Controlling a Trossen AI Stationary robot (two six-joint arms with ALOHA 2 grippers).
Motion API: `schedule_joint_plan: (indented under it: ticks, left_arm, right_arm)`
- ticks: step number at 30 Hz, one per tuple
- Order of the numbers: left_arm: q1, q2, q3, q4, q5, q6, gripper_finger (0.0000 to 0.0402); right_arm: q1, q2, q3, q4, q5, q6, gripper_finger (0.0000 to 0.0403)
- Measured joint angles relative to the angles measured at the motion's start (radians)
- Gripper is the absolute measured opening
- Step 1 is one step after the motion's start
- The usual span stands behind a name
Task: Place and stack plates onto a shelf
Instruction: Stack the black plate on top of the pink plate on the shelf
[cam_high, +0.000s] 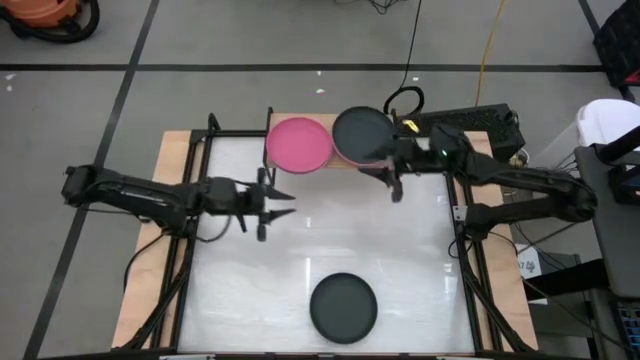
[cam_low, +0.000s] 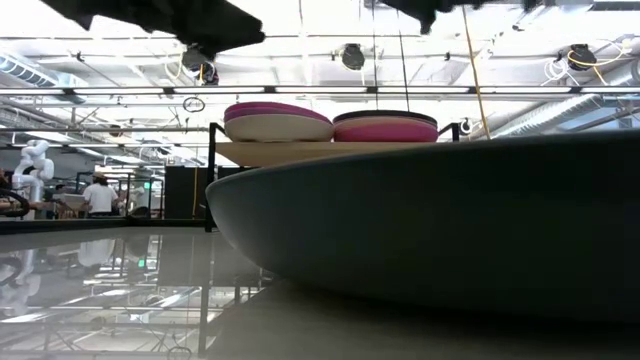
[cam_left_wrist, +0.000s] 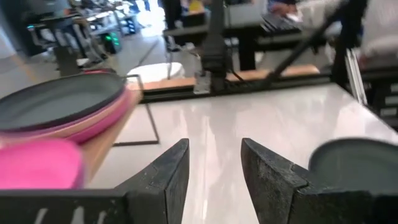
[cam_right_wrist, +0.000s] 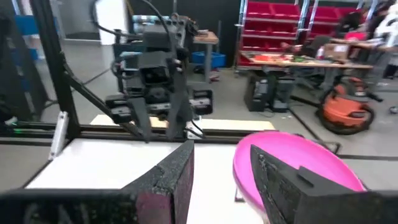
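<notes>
Now | left claw (cam_high: 283, 205) open, empty | right claw (cam_high: 388, 180) open, empty, beside dark grey plate (cam_high: 361, 132)

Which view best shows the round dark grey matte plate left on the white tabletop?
The high view: the whole dark grey plate lies unobstructed. The low view shows only its looming rim; the left wrist view catches one edge; the right wrist view misses it.

dark grey plate (cam_low: 440, 230) close, stacked plates (cam_low: 330, 125) on shelf (cam_low: 330, 152)
</notes>
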Motion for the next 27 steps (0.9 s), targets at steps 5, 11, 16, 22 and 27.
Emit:
schedule_joint_plan:
  ticks: [5,11,16,22,27]
  left_arm:
    - [-0.044,0.171,0.105,0.001,0.001,0.093,0.0152]
    - [-0.107,0.324,0.215,-0.069,0.064,0.167,0.0152]
    - [-0.182,0.419,0.286,-0.146,0.071,0.237,0.0152]
    - [-0.274,0.515,0.317,-0.157,0.071,0.341,0.0152]
    - [-0.327,0.582,0.317,-0.148,0.070,0.422,0.0152]
  right_arm:
    - [0.046,-0.147,-0.223,0.144,0.052,-0.001,0.0137]
    - [0.073,-0.264,-0.444,0.287,0.058,0.000,0.0137]
    - [0.072,-0.310,-0.589,0.427,0.059,0.053,0.0137]
    - [0.072,-0.327,-0.706,0.595,0.060,0.095,0.0137]
    - [0.072,-0.327,-0.734,0.651,0.060,0.109,0.0137]
